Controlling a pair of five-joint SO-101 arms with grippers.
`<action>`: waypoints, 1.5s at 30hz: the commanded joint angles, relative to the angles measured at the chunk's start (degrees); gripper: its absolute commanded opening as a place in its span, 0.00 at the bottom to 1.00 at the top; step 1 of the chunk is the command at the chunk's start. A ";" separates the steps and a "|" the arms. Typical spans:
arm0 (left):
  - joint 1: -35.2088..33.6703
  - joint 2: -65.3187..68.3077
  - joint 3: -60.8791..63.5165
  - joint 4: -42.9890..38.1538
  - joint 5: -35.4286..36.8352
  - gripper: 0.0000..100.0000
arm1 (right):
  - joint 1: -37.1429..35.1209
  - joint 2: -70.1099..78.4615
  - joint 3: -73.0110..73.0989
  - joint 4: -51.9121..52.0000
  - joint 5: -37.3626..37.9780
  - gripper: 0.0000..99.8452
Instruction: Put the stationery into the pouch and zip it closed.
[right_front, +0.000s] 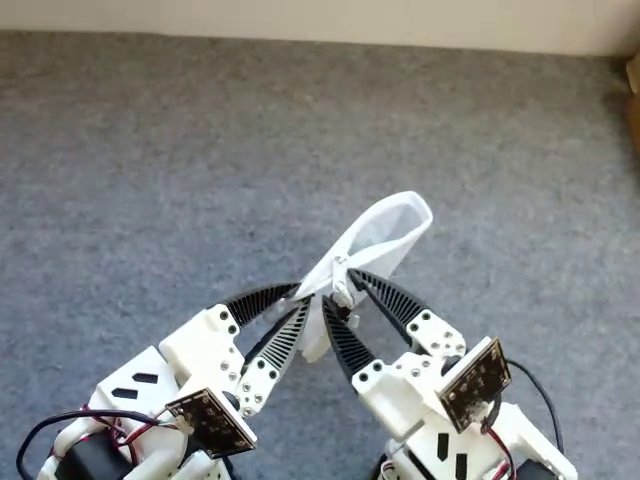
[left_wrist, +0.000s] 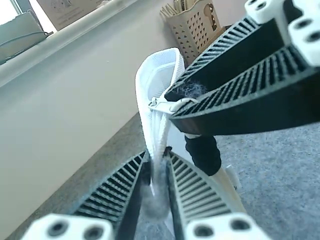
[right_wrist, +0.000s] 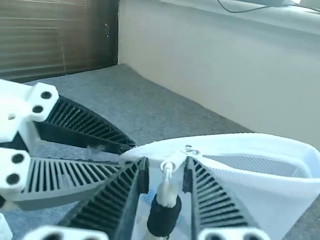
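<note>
- With both grippers at the zip end of the pouch (right_front: 385, 235), loading seems finished and zipping is the step in hand. I cannot tell whether the zip is fully shut.
- The pouch is held up off the carpet (right_front: 150, 150).
- Left gripper (right_front: 303, 298): jaws narrow, pinching the pouch's near end.
- Right gripper (right_front: 338, 290): jaws parted around the zip pull (right_wrist: 167, 172) at that same end of the pouch.
</note>
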 joint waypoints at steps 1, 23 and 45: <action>0.13 -0.22 0.57 2.55 -0.62 0.00 | 1.19 1.80 -0.13 -1.45 0.97 0.08; 0.13 -0.22 0.57 2.73 -0.53 0.00 | 26.24 1.98 2.33 -16.04 5.80 0.01; 0.13 -0.22 0.22 3.52 -0.44 0.00 | 32.31 0.13 2.51 -9.80 2.73 0.12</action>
